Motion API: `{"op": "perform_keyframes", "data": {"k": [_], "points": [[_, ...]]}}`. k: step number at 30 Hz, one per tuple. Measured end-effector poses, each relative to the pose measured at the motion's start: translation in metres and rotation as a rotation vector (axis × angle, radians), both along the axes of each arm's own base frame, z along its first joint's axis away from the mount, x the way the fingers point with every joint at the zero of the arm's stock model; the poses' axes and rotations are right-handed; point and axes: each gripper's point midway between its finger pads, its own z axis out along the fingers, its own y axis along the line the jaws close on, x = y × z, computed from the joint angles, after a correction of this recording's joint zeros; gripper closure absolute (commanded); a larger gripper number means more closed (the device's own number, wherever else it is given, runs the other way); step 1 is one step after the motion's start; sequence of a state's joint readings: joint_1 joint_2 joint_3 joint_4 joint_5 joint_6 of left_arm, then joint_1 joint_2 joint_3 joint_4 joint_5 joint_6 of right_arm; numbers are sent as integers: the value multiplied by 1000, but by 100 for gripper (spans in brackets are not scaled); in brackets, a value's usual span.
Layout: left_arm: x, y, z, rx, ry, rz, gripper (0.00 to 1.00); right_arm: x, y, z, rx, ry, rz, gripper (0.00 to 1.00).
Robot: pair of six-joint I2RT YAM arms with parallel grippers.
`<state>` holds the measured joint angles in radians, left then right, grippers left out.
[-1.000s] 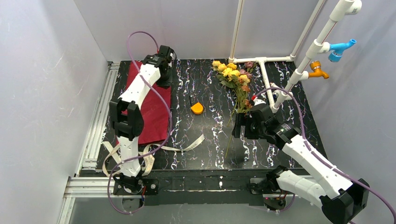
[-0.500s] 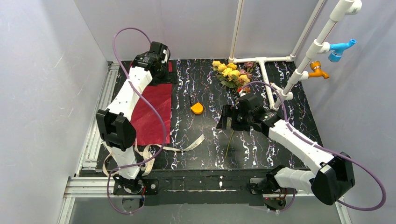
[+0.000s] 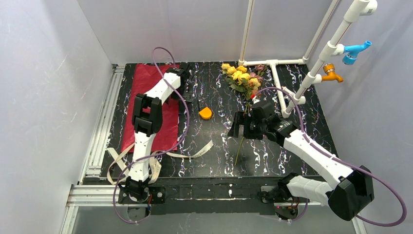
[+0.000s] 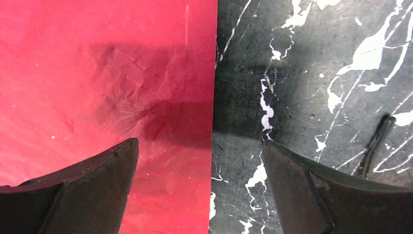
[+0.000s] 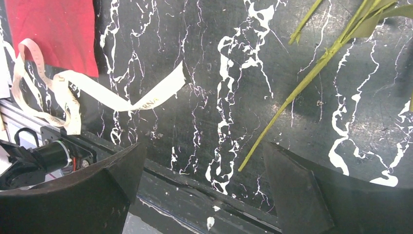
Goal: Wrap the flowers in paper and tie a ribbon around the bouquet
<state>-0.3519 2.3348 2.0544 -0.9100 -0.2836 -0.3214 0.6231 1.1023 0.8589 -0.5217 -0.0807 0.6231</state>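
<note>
The paper (image 3: 165, 124) lies flat on the left of the table (image 3: 214, 78). The left gripper (image 4: 199, 144) hangs over the paper's right edge, jaws spread wide and holding nothing. The ribbon (image 5: 156, 91) curls near the sheet's near corner. Right of centre, the flowers (image 3: 242, 78) lie well apart from the sheet, and the right gripper (image 5: 203, 146) hovers over their stems, equally wide and empty. The flowers probably go onto the paper next. Close where the stems bunch together (not on the 1 stray tip), then lay them diagonally across the sheet.

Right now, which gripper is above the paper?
The left gripper, open astride the paper's right edge; the right gripper hovers by the flowers' stem.
</note>
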Motion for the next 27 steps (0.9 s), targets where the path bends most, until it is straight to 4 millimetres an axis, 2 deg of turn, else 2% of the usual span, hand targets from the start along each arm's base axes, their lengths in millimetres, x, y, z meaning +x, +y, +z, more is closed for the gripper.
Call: {"op": "perform_keyframes", "data": {"k": [2, 7, 11, 16, 20, 27], "points": [[0, 4, -8, 36, 12, 3, 3, -1, -1, -2, -5, 3, 0, 0], [6, 11, -2, 77, -20, 20, 16, -2, -2, -3, -10, 6, 2, 0], [5, 15, -10, 43, -13, 44, 21, -2, -3, -4, -18, 3, 10, 0], [5, 17, -17, -73, -14, 81, 48, -3, -6, -6, -38, 3, 11, 0], [7, 15, -22, -166, -14, 98, 59, -4, -8, -8, -46, 6, 9, 0], [6, 25, -22, -211, -25, 114, 74, -4, -11, -10, -61, 9, 6, 0]]}}
